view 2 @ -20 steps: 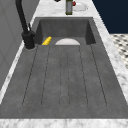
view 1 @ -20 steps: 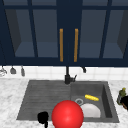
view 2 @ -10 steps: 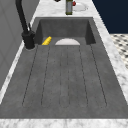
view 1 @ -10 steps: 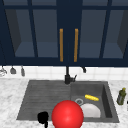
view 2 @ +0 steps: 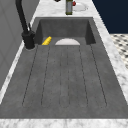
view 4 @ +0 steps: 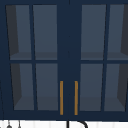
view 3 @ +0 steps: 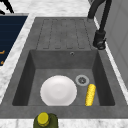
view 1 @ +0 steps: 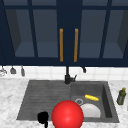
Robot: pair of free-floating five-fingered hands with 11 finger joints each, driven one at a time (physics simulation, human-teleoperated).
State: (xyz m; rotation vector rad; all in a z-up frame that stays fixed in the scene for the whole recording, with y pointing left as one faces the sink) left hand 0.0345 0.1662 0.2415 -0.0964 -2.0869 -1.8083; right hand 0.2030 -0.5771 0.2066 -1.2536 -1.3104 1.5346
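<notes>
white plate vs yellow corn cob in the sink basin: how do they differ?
The round white plate is flat and wide; the yellow corn cob is a narrow, bumpy cylinder. The plate is plain white, the cob bright yellow. In the right side view the plate lies left of the drain, the cob to its right near the faucet-side wall. Both lie flat on the basin floor, apart from each other.

One black hand (view 1: 43, 117), the left, hangs low at the front, its fingers too bunched to read.
</notes>
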